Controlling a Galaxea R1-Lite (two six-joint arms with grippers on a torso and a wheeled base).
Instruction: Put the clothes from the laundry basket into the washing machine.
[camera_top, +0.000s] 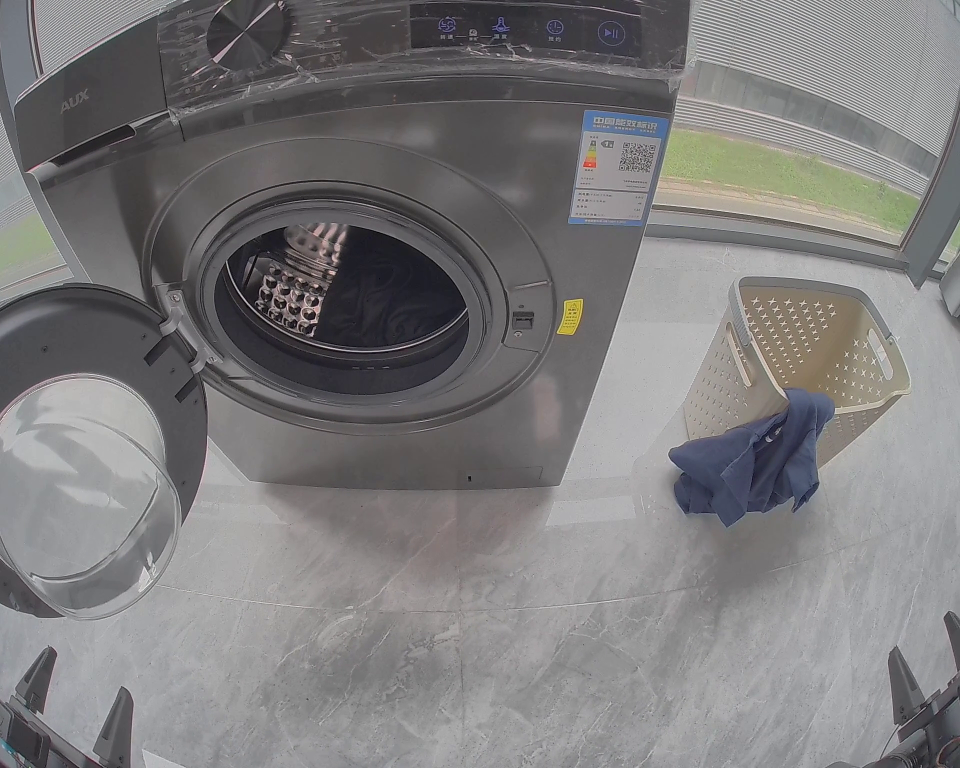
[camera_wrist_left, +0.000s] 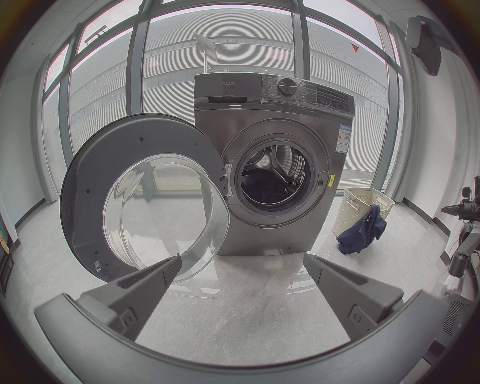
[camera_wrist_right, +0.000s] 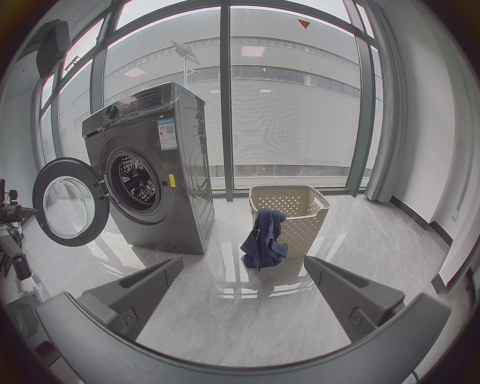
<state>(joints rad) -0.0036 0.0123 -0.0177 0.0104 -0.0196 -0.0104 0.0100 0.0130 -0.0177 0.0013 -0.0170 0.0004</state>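
Left gripper (camera_wrist_left: 241, 261) and right gripper (camera_wrist_right: 242, 260) both sit low, fingers spread, empty. Blue garment (camera_top: 755, 465) is draped over the laundry basket (camera_top: 800, 284) rim, right of the washing machine (camera_top: 420, 140), whose door (camera_top: 100, 330) is swung open. Blue QR label (camera_top: 618, 167) and yellow sticker (camera_top: 569, 316) on the front.

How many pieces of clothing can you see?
2: a blue garment draped over the rim of the laundry basket, dark fabric inside the washing machine drum; more may hide there.

Bright daylight through the windows (camera_wrist_right: 295, 100), sheen on the floor (camera_top: 590, 510), drum (camera_top: 390, 300) perhaps too dim to read, wrist-view edges bowed
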